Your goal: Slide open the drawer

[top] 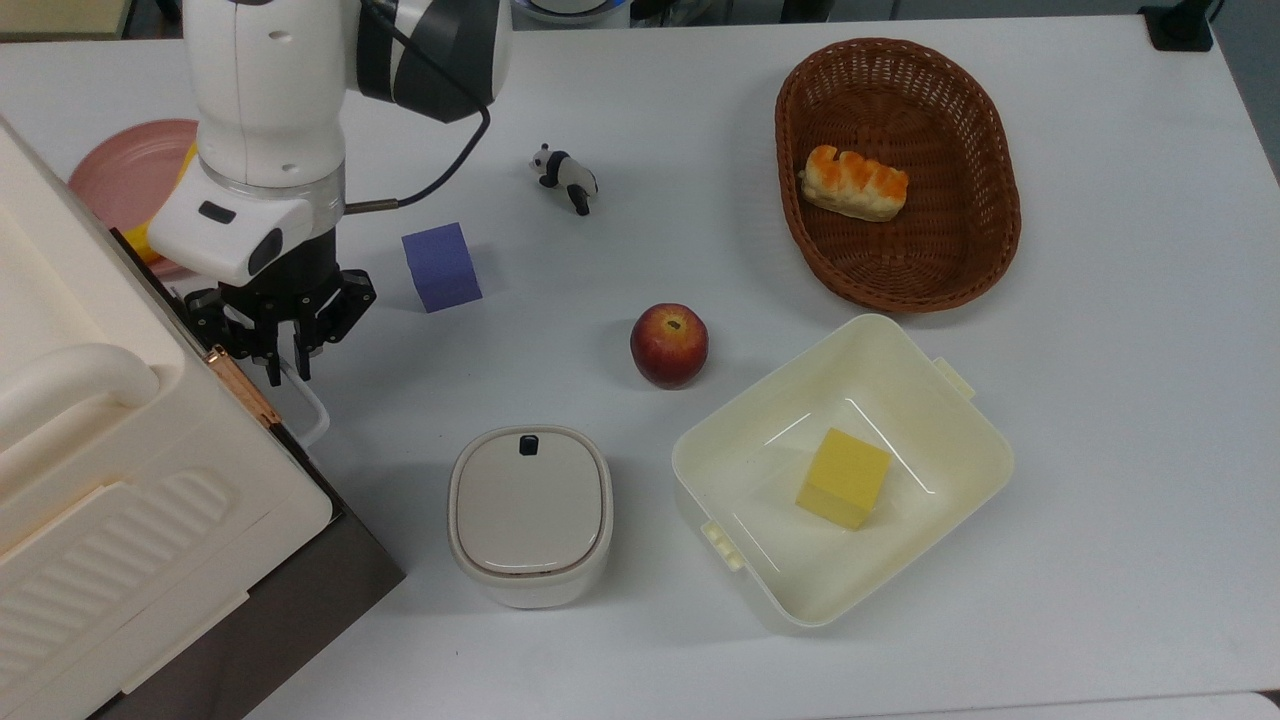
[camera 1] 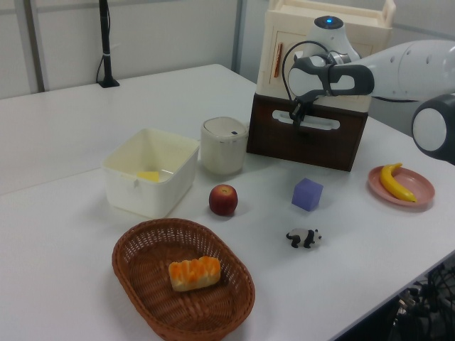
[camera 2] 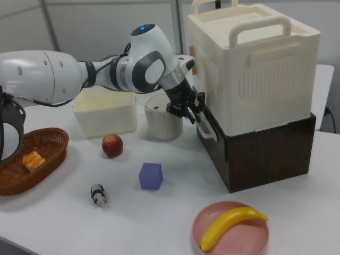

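Gripping the white loop handle (top: 305, 405), the gripper (top: 285, 362) has its two fingers pressed together on the upper end of the loop, at the front of the drawer (camera 1: 306, 138). The drawer is the dark brown box under the cream cabinet (camera 2: 252, 69), and its front panel looks flush with the cabinet base, so it is not pulled out. In the right view the gripper (camera 2: 187, 110) is seen at the top of the handle (camera 2: 207, 127), just beside the cabinet's front edge.

All other things are placed in relation to the drawer. A round cream pot (top: 529, 515) with a lid stands just beside the drawer front, toward the top view's right. A purple cube (top: 441, 266) lies near the drawer front, next to the gripper on the top view's right. A pink plate (camera 2: 229, 232) with a banana (camera 2: 229, 224) is near the drawer's corner, at the bottom of the right view. An apple (top: 669, 345) sits further from the drawer than the pot. A small panda (top: 563, 176) figure stands beyond the cube. A cream tub (top: 960, 440) holding a yellow block (top: 843, 477) is well apart from the drawer, and a brown basket (top: 990, 180) with bread (top: 853, 182) is the farthest from it. Everything stands on a white table (top: 1100, 400).
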Robot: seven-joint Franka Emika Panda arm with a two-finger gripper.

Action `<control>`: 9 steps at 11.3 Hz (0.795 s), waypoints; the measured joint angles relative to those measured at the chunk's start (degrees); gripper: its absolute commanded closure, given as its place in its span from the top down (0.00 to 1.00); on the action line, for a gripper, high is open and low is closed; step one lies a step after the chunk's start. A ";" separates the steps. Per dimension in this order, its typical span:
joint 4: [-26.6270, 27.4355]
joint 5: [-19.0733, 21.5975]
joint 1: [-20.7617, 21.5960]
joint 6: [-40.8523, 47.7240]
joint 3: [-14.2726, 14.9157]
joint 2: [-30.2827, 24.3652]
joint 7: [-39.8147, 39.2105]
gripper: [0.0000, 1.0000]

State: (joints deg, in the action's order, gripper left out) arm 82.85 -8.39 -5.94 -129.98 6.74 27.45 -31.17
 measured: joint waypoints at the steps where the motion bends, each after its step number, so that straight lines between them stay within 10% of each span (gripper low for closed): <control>1: 0.00 0.00 0.00 0.00 0.00 0.00 0.00 0.05; 9: 0.63 -0.01 -0.05 0.00 -0.32 -0.48 0.00 0.05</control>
State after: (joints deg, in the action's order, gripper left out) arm 83.48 -8.39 -6.00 -129.97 6.42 26.98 -31.17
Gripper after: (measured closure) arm 0.815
